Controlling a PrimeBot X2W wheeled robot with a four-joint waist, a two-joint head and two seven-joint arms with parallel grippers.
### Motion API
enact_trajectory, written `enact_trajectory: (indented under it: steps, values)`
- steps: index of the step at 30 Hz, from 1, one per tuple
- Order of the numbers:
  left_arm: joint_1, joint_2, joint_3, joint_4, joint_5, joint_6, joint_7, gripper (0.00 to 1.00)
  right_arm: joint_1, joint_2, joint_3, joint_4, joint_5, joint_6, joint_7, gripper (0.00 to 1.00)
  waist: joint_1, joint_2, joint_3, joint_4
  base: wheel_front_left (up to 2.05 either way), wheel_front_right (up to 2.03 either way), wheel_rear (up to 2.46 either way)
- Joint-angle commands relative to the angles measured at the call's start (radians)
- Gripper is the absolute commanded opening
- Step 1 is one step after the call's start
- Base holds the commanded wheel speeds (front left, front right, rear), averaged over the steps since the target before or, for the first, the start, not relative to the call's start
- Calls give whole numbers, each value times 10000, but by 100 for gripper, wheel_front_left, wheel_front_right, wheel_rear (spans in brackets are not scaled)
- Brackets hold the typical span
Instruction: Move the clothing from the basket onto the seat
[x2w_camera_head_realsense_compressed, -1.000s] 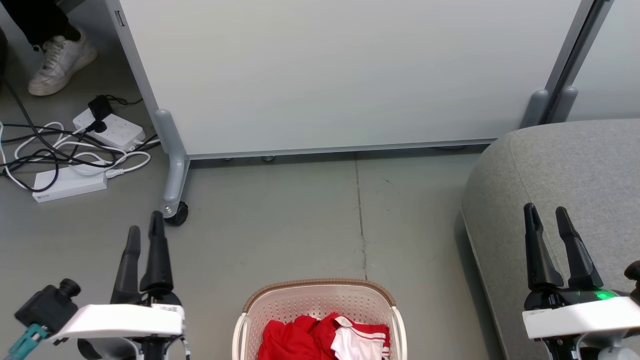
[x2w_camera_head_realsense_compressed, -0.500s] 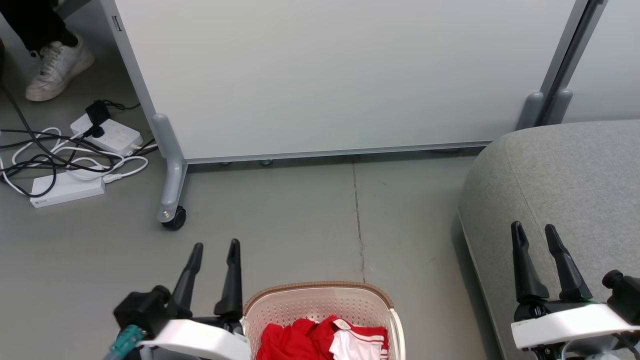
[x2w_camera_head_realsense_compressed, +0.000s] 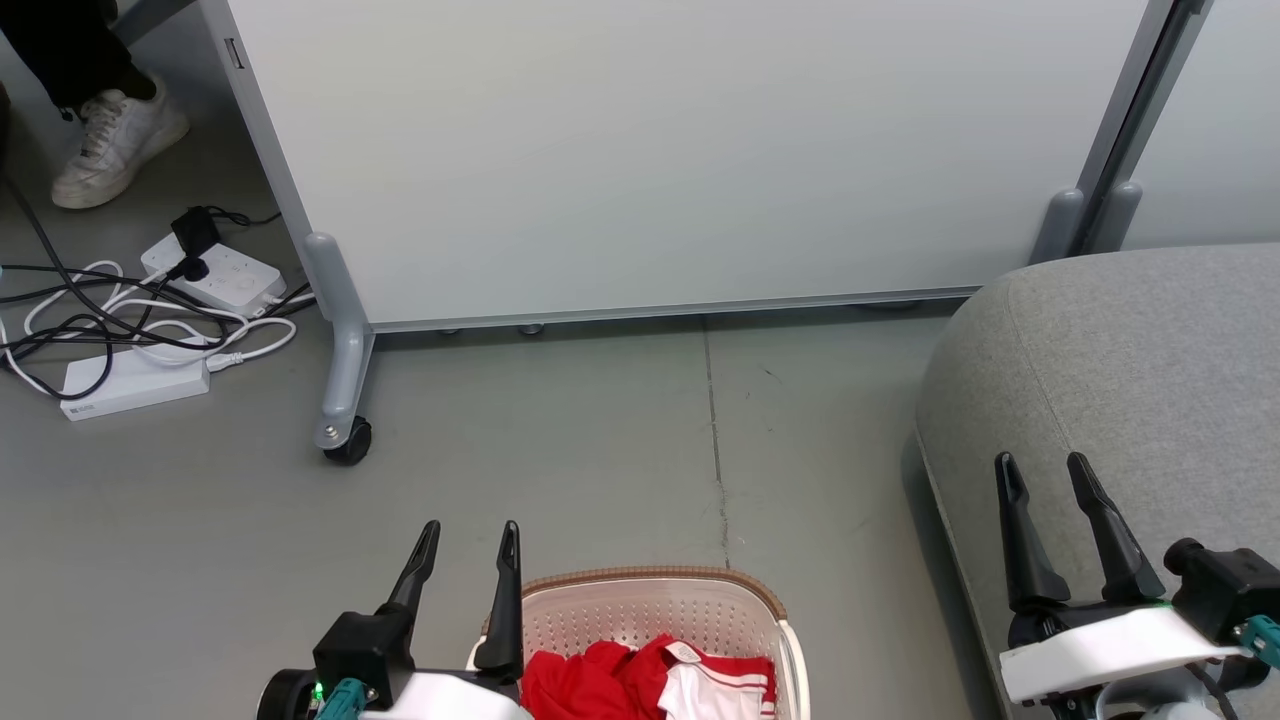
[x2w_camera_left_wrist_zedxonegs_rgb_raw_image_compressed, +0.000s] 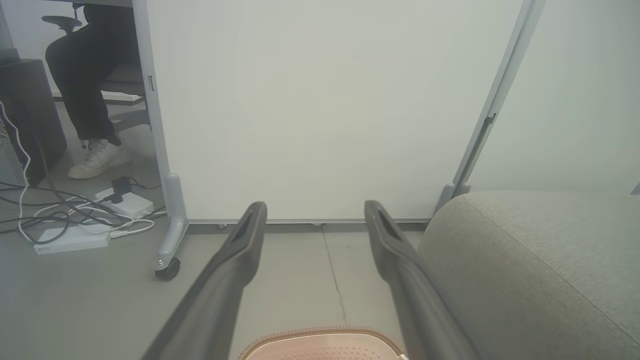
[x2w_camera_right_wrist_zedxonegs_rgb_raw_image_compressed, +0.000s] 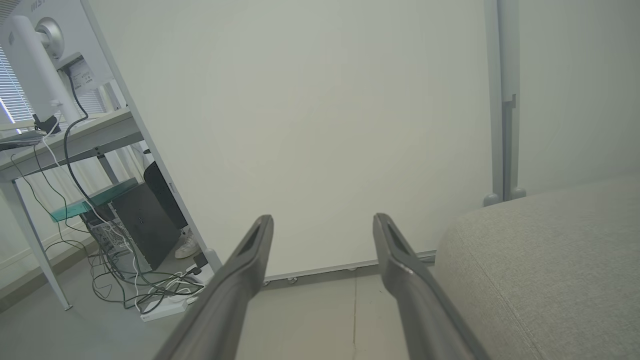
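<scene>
Looking down from the head, the grey seat (x2w_camera_head_realsense_compressed: 1130, 350) lies on the robot's right, and the rest is placed from it. To the left of the seat, apart from it on the floor (x2w_camera_head_realsense_compressed: 560, 450), stands the basket (x2w_camera_head_realsense_compressed: 650, 578). The clothing (x2w_camera_head_realsense_compressed: 600, 685) lies inside, red, with a white striped panel on the half nearer the seat (a small label shows at its top). The left gripper (x2w_camera_head_realsense_compressed: 471, 527) is at the basket's corner away from the seat, fingers spread and empty. The right gripper (x2w_camera_head_realsense_compressed: 1040, 460) hangs over the seat's edge nearest the basket, fingers parted with nothing between them. Behind the seat a pale partition panel (x2w_camera_head_realsense_compressed: 650, 150) runs across. Its caster foot (x2w_camera_head_realsense_compressed: 347, 440), white power strips (x2w_camera_head_realsense_compressed: 215, 270) with tangled cables (x2w_camera_head_realsense_compressed: 100, 320) and a person's white shoe (x2w_camera_head_realsense_compressed: 115, 145) lie well away from the seat, past the basket.

From the left wrist, the left gripper (x2w_camera_left_wrist_zedxonegs_rgb_raw_image_compressed: 315, 206) shows two fingers wide apart, gripping nothing. The basket's brown rim (x2w_camera_left_wrist_zedxonegs_rgb_raw_image_compressed: 320, 334) lies low between them. The seat (x2w_camera_left_wrist_zedxonegs_rgb_raw_image_compressed: 540, 260) rises just beside the right finger. A person's leg (x2w_camera_left_wrist_zedxonegs_rgb_raw_image_compressed: 85, 85) and shoe stand far from the seat, beyond the panel's post.

From the right wrist, the right gripper (x2w_camera_right_wrist_zedxonegs_rgb_raw_image_compressed: 323, 218) is likewise splayed and empty, with the seat (x2w_camera_right_wrist_zedxonegs_rgb_raw_image_compressed: 550, 260) close beside its right finger. Far from the seat are a desk (x2w_camera_right_wrist_zedxonegs_rgb_raw_image_compressed: 65, 140), a monitor (x2w_camera_right_wrist_zedxonegs_rgb_raw_image_compressed: 30, 50) and a dark computer tower (x2w_camera_right_wrist_zedxonegs_rgb_raw_image_compressed: 145, 220).
</scene>
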Motion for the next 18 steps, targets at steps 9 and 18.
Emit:
enact_trajectory:
  steps: [9,18]
  values:
    - [-48,50,-165,1,752,247,-275,100,-284,-12,124,216,-796,43,-214,100,0,0,2,2,0,0,0]
    - [-35,56,-347,151,1439,443,-452,100,-420,1,264,418,-1493,47,-356,100,0,0,-37,1,0,0,0]
